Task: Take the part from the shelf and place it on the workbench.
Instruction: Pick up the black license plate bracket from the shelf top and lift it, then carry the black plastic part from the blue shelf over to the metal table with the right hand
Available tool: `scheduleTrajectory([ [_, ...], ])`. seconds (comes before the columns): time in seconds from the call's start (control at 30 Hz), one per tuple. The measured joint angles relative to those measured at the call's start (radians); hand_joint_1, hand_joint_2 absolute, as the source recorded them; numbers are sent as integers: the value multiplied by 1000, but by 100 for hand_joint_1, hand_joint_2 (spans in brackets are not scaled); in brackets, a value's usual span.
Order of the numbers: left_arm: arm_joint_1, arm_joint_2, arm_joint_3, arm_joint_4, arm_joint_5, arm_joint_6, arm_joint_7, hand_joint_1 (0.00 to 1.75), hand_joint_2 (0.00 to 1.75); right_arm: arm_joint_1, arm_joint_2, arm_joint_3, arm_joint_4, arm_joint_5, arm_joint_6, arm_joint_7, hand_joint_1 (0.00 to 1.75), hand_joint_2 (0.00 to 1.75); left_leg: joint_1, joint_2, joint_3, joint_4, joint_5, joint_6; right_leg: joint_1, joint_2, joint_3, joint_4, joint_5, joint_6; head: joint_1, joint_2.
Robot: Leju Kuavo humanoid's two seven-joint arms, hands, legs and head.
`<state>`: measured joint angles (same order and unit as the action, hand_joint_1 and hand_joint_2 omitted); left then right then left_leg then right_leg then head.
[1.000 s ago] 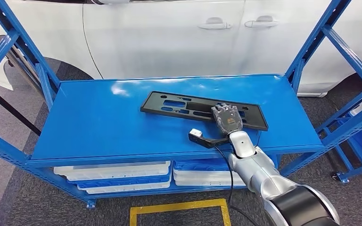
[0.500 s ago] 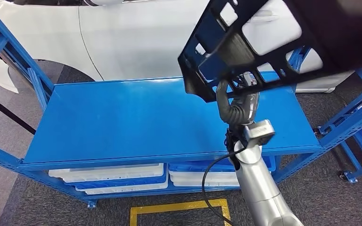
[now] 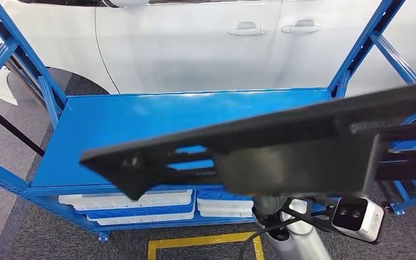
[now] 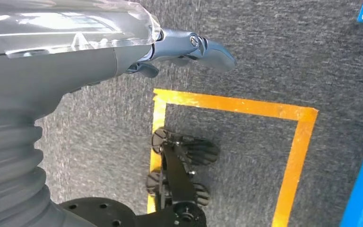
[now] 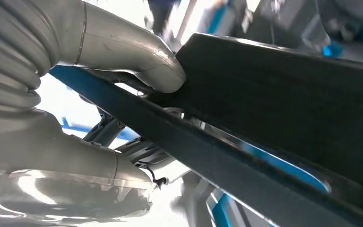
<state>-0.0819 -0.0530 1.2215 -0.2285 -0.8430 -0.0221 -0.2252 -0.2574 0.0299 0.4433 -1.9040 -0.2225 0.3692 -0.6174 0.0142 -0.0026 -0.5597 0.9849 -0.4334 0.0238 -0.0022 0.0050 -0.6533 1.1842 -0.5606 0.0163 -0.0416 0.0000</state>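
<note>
The part (image 3: 281, 157) is a long flat black plastic panel with cut-outs. It hangs in the air close to my head camera, above the blue shelf top (image 3: 141, 122), and stretches across the head view. My right hand (image 5: 99, 47) holds it, thumb (image 5: 156, 71) pressed on one face of the part (image 5: 288, 94); the other fingers are hidden under it. In the head view the right forearm (image 3: 298, 244) rises from below and the panel covers the hand. My left hand (image 4: 194, 45) hangs by my side over the floor, fingers extended, holding nothing.
A white car (image 3: 195, 43) stands right behind the shelf. Blue uprights (image 3: 363, 49) frame the shelf on both sides, and another blue rack (image 3: 411, 189) stands at the right. White trays (image 3: 135, 203) fill the lower level. A yellow tape square (image 3: 203, 241) marks the carpet.
The part lay on the shelf under my right hand a second ago. It was then lifted steeply tilted, and now it hangs flatter and much closer to the camera. The shelf top is bare.
</note>
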Motion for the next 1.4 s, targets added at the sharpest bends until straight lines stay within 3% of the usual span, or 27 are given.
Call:
scheduleTrajectory([
  [0.07, 1, 0, 8, 0, 1, 11, 8, 0, 175, 29, -11, 30, 11, -11, 42, 9, 175, 175, -1, 0, -7, 5, 1, 0, -6, 0, -43, 94, -34, 6, 0, 0],
  [0.1, 1, 0, 11, 0, -1, 17, 13, 0, 175, 36, -17, 47, 19, -14, 56, 12, 175, 175, -1, 0, -11, 9, 1, 0, -8, -1, -40, 90, -22, 8, 0, 0],
  [0.17, 0, 0, 14, 0, -6, 26, 22, 0, 175, 39, -25, 79, 33, -20, 66, 21, 175, 175, 0, 0, -17, 18, 1, -4, -13, -3, 20, -20, 39, 8, 0, 0],
  [0.23, -2, 1, 14, 0, -11, 30, 27, 0, 175, 38, -27, 103, 43, -26, 60, 30, 175, 175, -3, -2, -24, 27, 0, -13, -12, -4, 76, -130, 81, 1, 0, 0],
  [0.37, -3, 5, 14, 0, -15, 30, 32, 0, 175, 37, -33, 128, 53, -31, 28, 37, 175, 175, -3, -4, -31, 27, 8, -40, -8, -2, 78, -162, 100, -24, 0, 0],
  [0.43, -2, 6, 15, 0, -16, 31, 33, 0, 175, 38, -37, 132, 59, -29, 13, 29, 175, 175, 0, -3, -50, 68, -32, -50, -10, -4, 70, -171, 114, -39, 0, 0],
  [0.53, -1, 8, 15, 0, -16, 34, 31, 0, 175, 42, -45, 133, 70, -18, -13, 6, 175, 175, 2, -3, -117, 250, -149, -60, -7, -7, 46, -172, 134, -48, 0, 0],
  [0.57, -1, 8, 15, 0, -16, 35, 30, 0, 175, 44, -48, 134, 74, -16, -18, 2, 175, 175, 2, -3, -126, 291, -169, -60, -5, -7, 37, -171, 140, -48, 0, 0],
  [0.6, -1, 9, 16, 0, -16, 36, 29, 0, 175, 46, -51, 134, 78, -14, -21, 0, 175, 175, 2, -3, -117, 297, -170, -59, -3, -7, 28, -169, 146, -48, 0, 0],
  [0.63, -1, 9, 16, 0, -16, 36, 28, 0, 175, 48, -53, 134, 82, -12, -26, -3, 175, 175, 2, -3, -86, 261, -155, -56, -1, -7, 19, -168, 153, -48, 0, 0],
  [0.7, -3, 10, 16, 0, -19, 29, 23, 0, 175, 50, -58, 134, 85, -2, -45, -17, 175, 175, -2, -3, 15, 111, -111, -43, 2, -6, 6, -166, 166, -44, 0, 0],
  [0.77, -6, 12, 15, 0, -25, 17, 20, 0, 175, 53, -65, 134, 86, 14, -71, -32, 175, 175, -10, -2, 71, 13, -85, -31, 3, -6, 2, -167, 179, -34, 0, 0],
  [0.87, -3, 12, 15, 0, -36, 6, 23, 0, 175, 63, -79, 133, 85, 32, -87, -37, 175, 175, -14, -1, 66, 4, -65, -18, 0, -7, 0, -171, 196, -16, 0, 0],
  [0.9, -2, 11, 14, 0, -41, 4, 25, 0, 175, 68, -84, 133, 81, 37, -88, -38, 175, 175, -12, 2, 63, 0, -54, -13, 0, -6, -4, -164, 188, -10, 0, 0],
  [0.97, -2, 9, 12, 0, -53, -2, 26, 0, 175, 83, -97, 126, 66, 55, -81, -38, 175, 175, -6, 7, 46, -9, -29, -2, -2, -3, -30, -100, 120, 0, 0, 0],
  [1.03, -2, 8, 8, 0, -62, -4, 30, 0, 175, 107, -106, 109, 46, 73, -60, -38, 175, 175, -7, 9, 17, -7, -9, 2, -5, -3, -68, 30, 21, 6, 0, 0],
  [1.07, -1, 8, 6, 0, -64, -3, 32, 0, 175, 119, -109, 100, 37, 79, -49, -38, 175, 175, -7, 10, 2, -5, 1, 1, -6, -3, -78, 85, -5, 8, 0, 0],
  [1.1, 0, 8, 4, 0, -65, -3, 34, 0, 175, 129, -112, 92, 30, 82, -42, -38, 175, 175, -7, 11, -13, -2, 9, 0, -7, -3, -72, 110, -10, 9, 0, 0],
  [1.13, 0, 7, 3, 0, -65, -2, 36, 0, 175, 135, -114, 86, 25, 83, -38, -38, 175, 175, -6, 11, -28, 2, 17, -2, -8, -4, -45, 95, 5, 10, 0, 0],
  [1.2, 0, 6, 1, 0, -66, -2, 36, 0, 175, 142, -116, 77, 14, 84, -34, -38, 175, 175, -6, 12, -53, 14, 30, -9, -11, -4, 58, -31, 40, 8, 0, 0],
  [1.27, -1, 5, -2, 0, -68, -1, 37, 0, 175, 146, -118, 70, 3, 85, -32, -38, 175, 175, -8, 12, -67, 25, 40, -18, -8, -3, 137, -143, 46, -1, 0, 0],
  [1.3, -1, 5, -4, 0, -69, -1, 37, 0, 175, 148, -118, 67, -1, 86, -32, -38, 175, 175, -9, 11, -70, 27, 46, -24, -5, -2, 149, -166, 41, -8, 0, 0],
  [1.4, 1, 5, -6, 0, -69, 1, 37, 0, 175, 152, -119, 60, -8, 87, -29, -38, 175, 175, -7, 10, -80, 31, 50, -43, -5, -3, 134, -173, 60, -32, 0, 0],
])
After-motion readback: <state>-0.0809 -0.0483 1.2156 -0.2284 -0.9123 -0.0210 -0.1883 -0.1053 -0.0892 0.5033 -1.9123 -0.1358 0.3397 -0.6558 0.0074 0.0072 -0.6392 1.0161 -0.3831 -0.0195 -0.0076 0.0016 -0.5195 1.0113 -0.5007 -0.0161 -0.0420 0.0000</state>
